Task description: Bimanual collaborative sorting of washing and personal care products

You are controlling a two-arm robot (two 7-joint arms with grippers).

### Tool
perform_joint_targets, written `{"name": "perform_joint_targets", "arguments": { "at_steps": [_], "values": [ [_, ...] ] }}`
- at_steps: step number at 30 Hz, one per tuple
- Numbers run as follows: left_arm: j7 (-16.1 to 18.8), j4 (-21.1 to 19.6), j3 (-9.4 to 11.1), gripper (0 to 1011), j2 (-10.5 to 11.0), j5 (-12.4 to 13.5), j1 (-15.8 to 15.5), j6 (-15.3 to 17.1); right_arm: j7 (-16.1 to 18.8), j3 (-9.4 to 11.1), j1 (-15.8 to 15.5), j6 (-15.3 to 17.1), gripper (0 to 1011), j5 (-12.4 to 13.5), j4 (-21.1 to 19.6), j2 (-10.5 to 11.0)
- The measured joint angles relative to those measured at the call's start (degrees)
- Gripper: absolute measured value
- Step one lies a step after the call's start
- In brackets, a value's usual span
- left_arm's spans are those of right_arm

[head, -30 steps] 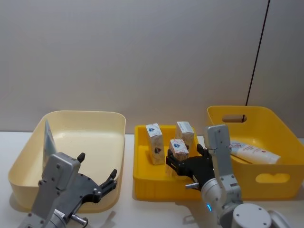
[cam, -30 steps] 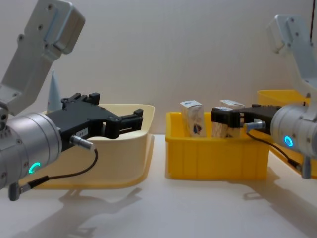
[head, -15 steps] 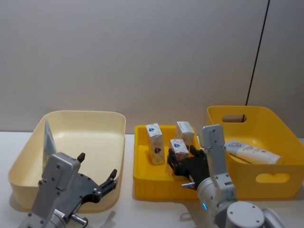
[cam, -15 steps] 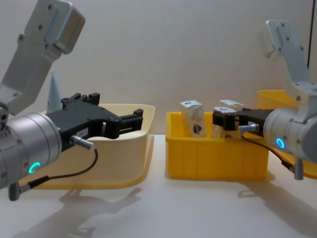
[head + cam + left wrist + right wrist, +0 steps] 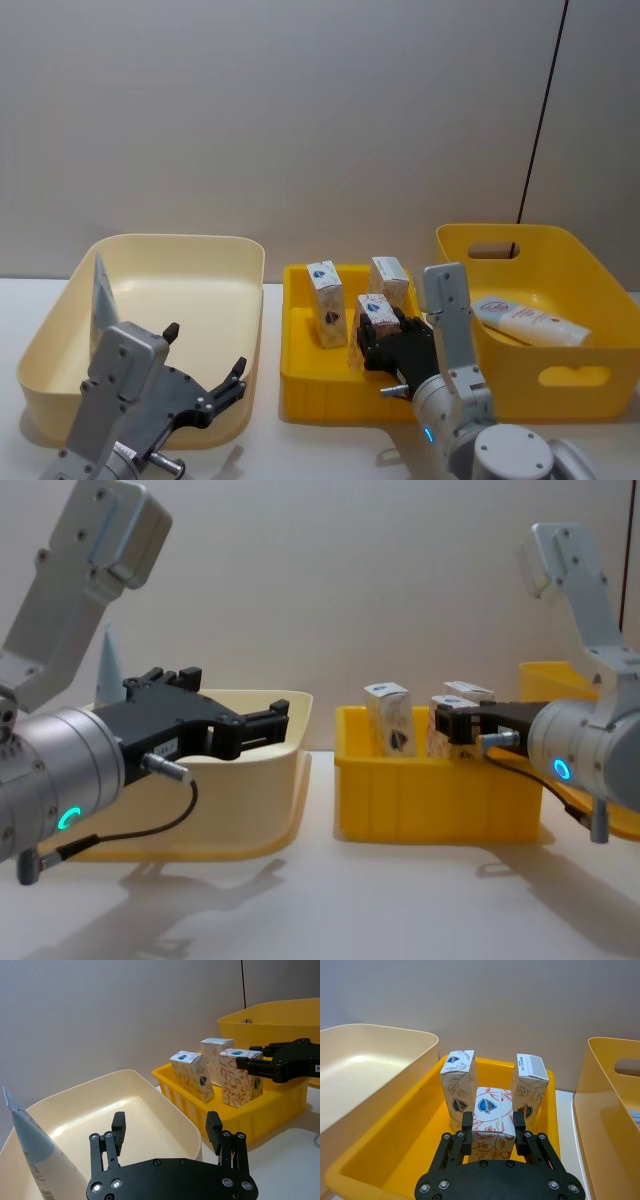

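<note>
Three white cartons stand in the small yellow bin (image 5: 318, 384) at the middle. My right gripper (image 5: 493, 1126) is shut on the front carton (image 5: 492, 1108), its fingers (image 5: 466, 1129) pressed on both sides. The other two cartons (image 5: 459, 1085) (image 5: 529, 1088) stand just behind it. A light-blue tube (image 5: 101, 296) leans upright in the cream bin (image 5: 170, 246) at the left. My left gripper (image 5: 166, 1122) hangs open and holds nothing at that bin's near rim. Another tube (image 5: 527, 320) lies in the large yellow bin (image 5: 560, 376) at the right.
The three bins stand side by side on the white table (image 5: 330, 900), with a plain wall behind them. A black cable (image 5: 538, 120) runs down the wall at the right. Bare table lies in front of the bins.
My right gripper has shut on the front carton's sides. The left arm has not moved.
</note>
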Motion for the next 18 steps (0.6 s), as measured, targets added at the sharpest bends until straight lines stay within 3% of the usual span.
{"name": "perform_joint_targets", "arguments": {
  "at_steps": [6,18],
  "values": [
    [0.0,0.0,0.0,1000,0.0,0.0,0.0,0.0,0.9,0.2,-0.2,-0.9,459,0.2,-0.4,0.1],
    [0.0,0.0,0.0,1000,0.0,0.0,0.0,0.0,4.4,1.7,-0.9,-5.8,459,2.1,-4.1,0.7]
  ]
}}
